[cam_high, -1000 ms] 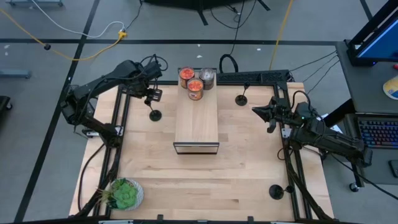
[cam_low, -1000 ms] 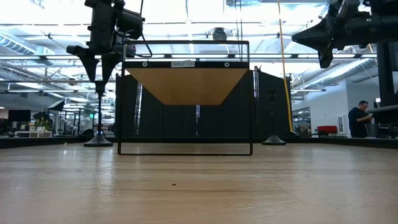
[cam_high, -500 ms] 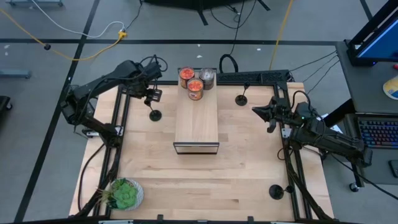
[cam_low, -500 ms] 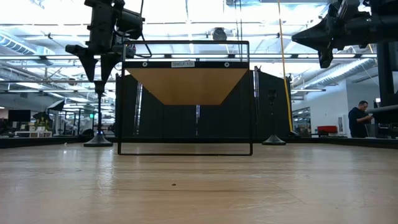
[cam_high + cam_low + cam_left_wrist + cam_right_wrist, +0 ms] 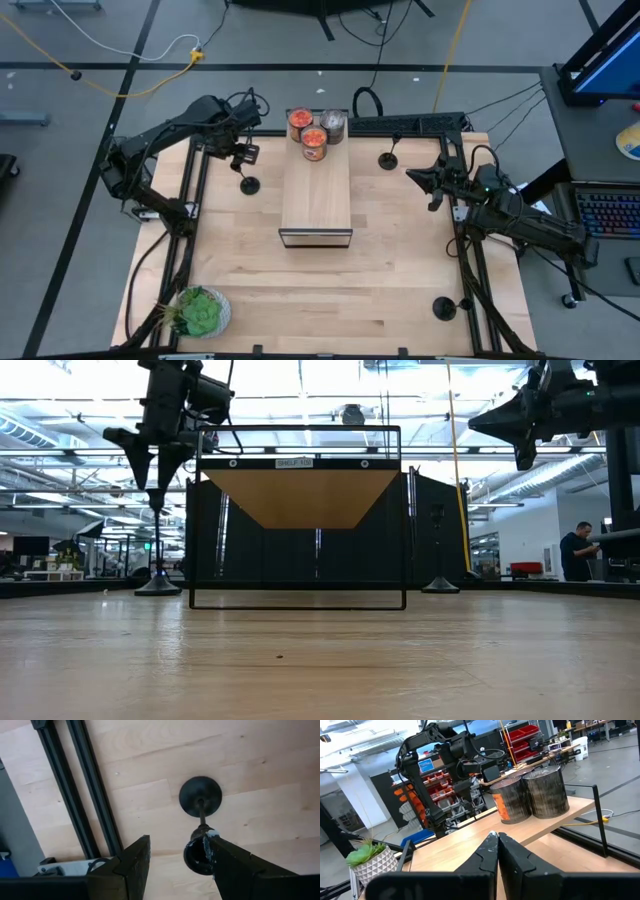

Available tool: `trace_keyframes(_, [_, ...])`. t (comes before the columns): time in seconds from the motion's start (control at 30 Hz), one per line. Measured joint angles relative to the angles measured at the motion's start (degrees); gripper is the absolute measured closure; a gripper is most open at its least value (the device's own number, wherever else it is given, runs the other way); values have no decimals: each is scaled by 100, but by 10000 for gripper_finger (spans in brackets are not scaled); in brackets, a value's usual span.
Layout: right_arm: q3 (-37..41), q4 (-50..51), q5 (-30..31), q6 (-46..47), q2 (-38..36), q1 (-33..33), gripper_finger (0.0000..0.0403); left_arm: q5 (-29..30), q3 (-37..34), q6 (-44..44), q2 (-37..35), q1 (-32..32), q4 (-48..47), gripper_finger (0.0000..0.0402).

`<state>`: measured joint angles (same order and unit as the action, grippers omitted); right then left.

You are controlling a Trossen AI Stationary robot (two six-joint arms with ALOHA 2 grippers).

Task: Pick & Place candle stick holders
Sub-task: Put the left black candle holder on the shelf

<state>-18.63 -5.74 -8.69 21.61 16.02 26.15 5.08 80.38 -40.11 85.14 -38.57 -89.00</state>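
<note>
Left tool (image 5: 243,158) hangs with its fingers spread directly above one candle stick holder (image 5: 248,184), which stands upright on the counter (image 5: 330,280) at the far left beside the wooden shelf (image 5: 316,195), its cup top just beside one finger. Right tool (image 5: 415,178) is raised at the far right with fingers pressed together, empty, near a second holder (image 5: 388,160). A third holder (image 5: 443,307) stands at the near right.

Overhead, table-level, two wrist views
</note>
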Motion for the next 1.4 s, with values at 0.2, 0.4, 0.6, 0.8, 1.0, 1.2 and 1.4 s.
trace_keyframes(0.2, [0,0,-2,0,1,0,399,98,0,-12,2,-2,14,204])
trace_keyframes(0.4, [0,0,-2,0,-1,0,399,66,-2,-12,-36,-2,19,204])
trace_keyframes(0.6, [0,0,-3,2,-1,0,399,-75,-4,-86,-269,-2,21,204])
trace_keyframes(0.8, [0,2,-4,2,0,0,399,-48,-4,-114,-420,2,59,204])
trace_keyframes(1.0, [0,2,-7,17,1,0,399,-29,-34,-11,-420,0,308,204])
trace_keyframes(1.2, [0,2,-9,20,-1,0,399,-5,-219,18,-381,-2,331,204])
trace_keyframes(1.4, [0,0,-9,21,0,0,399,3,-544,8,-371,-2,574,204])
